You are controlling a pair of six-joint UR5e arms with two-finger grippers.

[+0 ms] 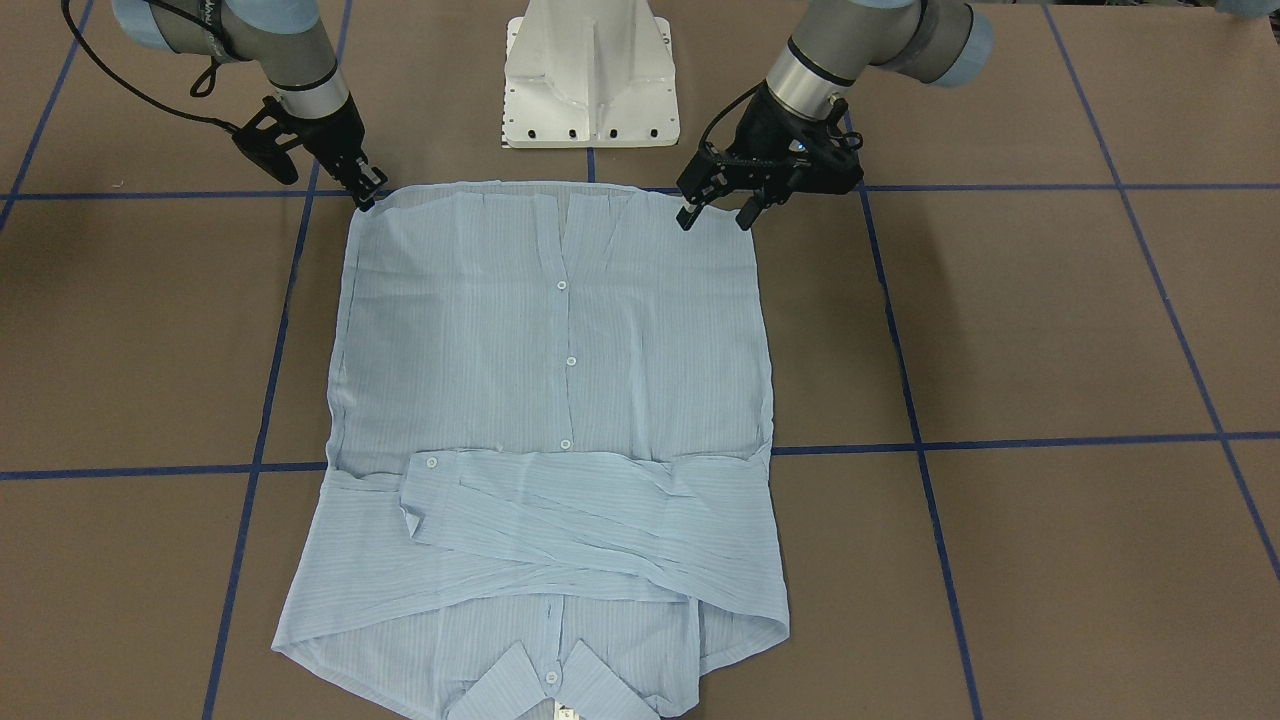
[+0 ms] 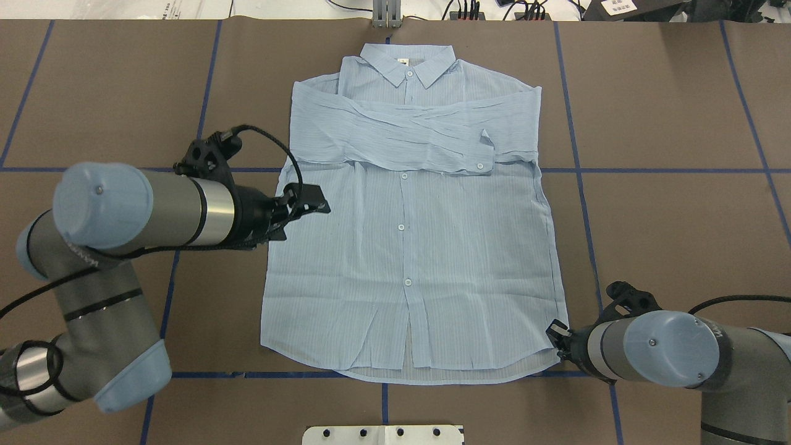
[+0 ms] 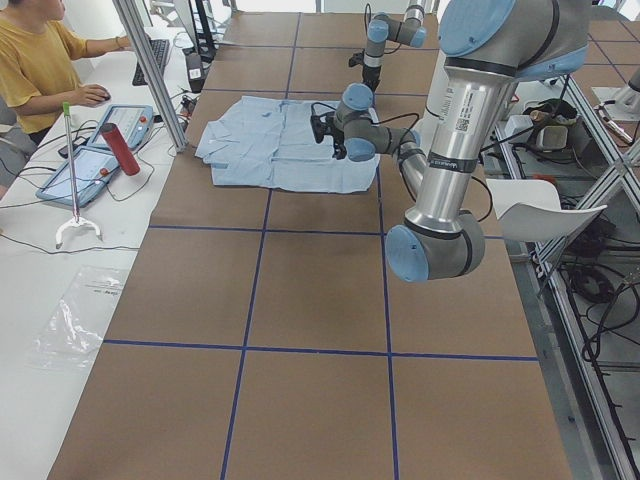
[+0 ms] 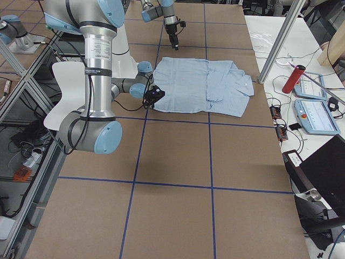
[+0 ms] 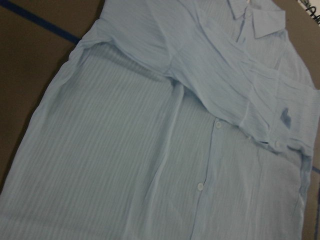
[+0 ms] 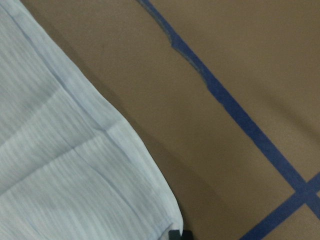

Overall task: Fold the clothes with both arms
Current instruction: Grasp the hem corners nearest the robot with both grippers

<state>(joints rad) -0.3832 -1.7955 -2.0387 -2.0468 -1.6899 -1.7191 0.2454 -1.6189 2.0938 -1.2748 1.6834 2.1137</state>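
The pale-blue shirt lies flat on the brown table, buttoned, collar at the far side from the robot, hem toward the base. Both sleeves are folded across the chest. My left gripper hangs open above the hem corner on my left side, touching nothing; its wrist view looks down on the shirt. My right gripper sits low at the other hem corner. In the right wrist view the corner of the shirt runs into a dark fingertip, and the gripper looks shut on it.
The white pedestal base stands just behind the hem. Blue tape lines grid the brown table. In the exterior left view a person sits at a side bench with tablets and a red cylinder.
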